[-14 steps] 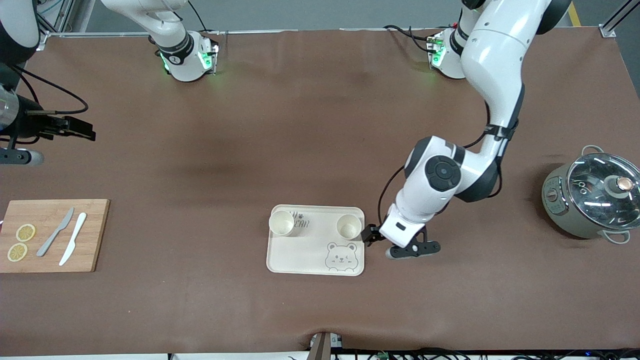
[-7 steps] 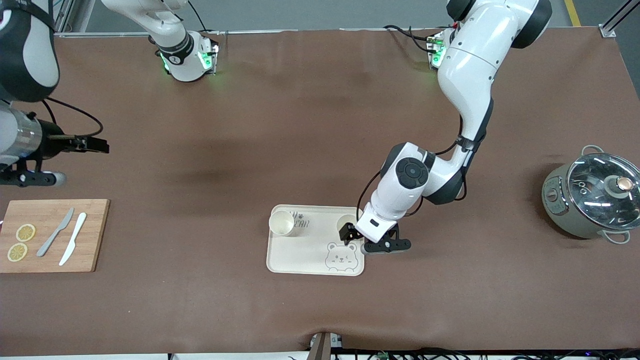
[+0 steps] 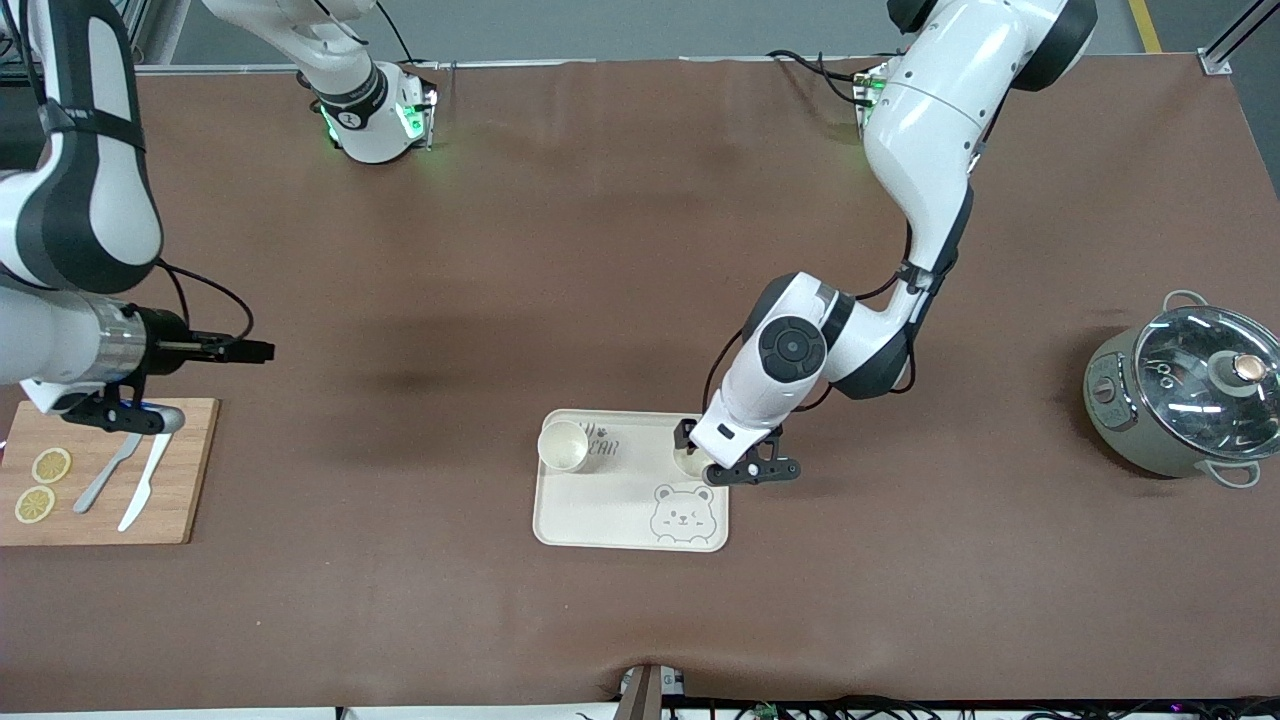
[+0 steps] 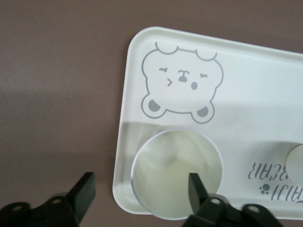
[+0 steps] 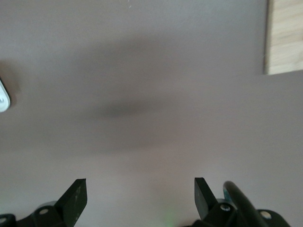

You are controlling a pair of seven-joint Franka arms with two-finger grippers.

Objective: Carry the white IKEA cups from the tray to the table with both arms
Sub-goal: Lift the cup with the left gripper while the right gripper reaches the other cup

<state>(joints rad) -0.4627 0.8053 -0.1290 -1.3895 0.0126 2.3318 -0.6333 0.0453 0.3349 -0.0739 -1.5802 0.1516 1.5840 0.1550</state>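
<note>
Two white cups stand on the cream bear-print tray [image 3: 632, 520]. One cup [image 3: 563, 445] is at the tray's corner toward the right arm's end. The other cup [image 3: 689, 465] is at the corner toward the left arm's end, partly hidden by my left gripper [image 3: 690, 445]. In the left wrist view this cup [image 4: 177, 172] lies just under my open left gripper [image 4: 140, 189]. One finger is over the cup's mouth and the other is over the table past the tray's edge. My right gripper [image 3: 262, 350] is open and empty over bare table [image 5: 139, 194].
A wooden cutting board [image 3: 180, 470] with two lemon slices [image 3: 50, 465] and two knives [image 3: 145, 478] lies at the right arm's end. A grey pot with a glass lid [image 3: 1185, 400] stands at the left arm's end.
My left gripper has moved from beside the tray to over the cup at its corner. My right arm has swung in from the table's end toward the cutting board.
</note>
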